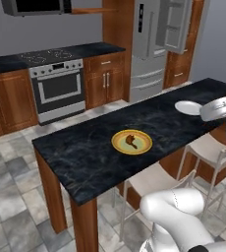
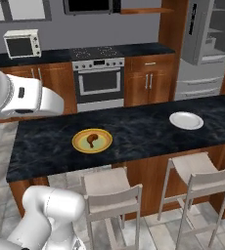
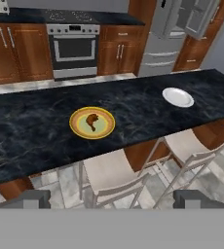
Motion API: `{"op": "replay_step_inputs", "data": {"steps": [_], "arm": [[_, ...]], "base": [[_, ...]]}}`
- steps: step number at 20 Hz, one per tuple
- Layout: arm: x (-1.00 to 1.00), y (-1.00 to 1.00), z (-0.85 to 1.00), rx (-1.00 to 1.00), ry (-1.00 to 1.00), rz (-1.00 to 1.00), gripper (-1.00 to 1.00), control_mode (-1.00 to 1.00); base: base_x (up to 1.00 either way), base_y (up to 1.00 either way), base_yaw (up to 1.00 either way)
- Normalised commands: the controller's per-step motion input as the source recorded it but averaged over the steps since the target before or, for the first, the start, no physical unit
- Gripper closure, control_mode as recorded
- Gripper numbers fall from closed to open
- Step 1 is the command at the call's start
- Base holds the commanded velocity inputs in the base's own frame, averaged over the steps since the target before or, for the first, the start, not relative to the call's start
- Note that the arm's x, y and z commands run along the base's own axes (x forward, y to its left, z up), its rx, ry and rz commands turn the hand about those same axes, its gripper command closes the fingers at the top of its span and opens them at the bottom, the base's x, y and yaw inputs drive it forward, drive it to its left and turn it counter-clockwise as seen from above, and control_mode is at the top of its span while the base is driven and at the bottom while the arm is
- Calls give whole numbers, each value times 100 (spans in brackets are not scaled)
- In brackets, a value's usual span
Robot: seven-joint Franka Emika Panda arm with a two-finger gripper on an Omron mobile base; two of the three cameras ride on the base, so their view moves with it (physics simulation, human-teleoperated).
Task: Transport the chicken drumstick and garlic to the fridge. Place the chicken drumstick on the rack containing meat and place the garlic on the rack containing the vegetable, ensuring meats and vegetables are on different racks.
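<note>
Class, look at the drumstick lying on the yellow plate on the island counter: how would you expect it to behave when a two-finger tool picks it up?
The drumstick looks glossy, so it may slip between the fingers. It is thick at one end and thin at the other, so it would likely pivot if gripped off-centre. It lies flat on the plate, so a push would probably slide it rather than roll it.

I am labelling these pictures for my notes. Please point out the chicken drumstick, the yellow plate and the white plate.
chicken drumstick (image 3: 91, 121): hand view, on its thick meaty end.
yellow plate (image 3: 78, 127): hand view, on its bare rim, left side.
white plate (image 2: 186, 120): right base view, on its centre.
</note>
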Motion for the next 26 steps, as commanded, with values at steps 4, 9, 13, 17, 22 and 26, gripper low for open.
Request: {"op": "replay_step_inputs", "data": {"steps": [4, 9, 13, 17, 22, 26], "arm": [[0, 0, 0, 0, 0, 0, -100, 100], [0, 0, 0, 0, 0, 0, -100, 100], [90, 37, -61, 10, 18, 0, -100, -100], [69, 35, -62, 16, 6, -1, -100, -100], [78, 23, -78, -1, 29, -2, -100, -100], [77, 9, -68, 0, 29, 0, -100, -100]], "base": [[92, 0, 14], [78, 11, 3], [0, 0, 0], [0, 0, 0], [0, 0, 0], [0, 0, 0]]}}
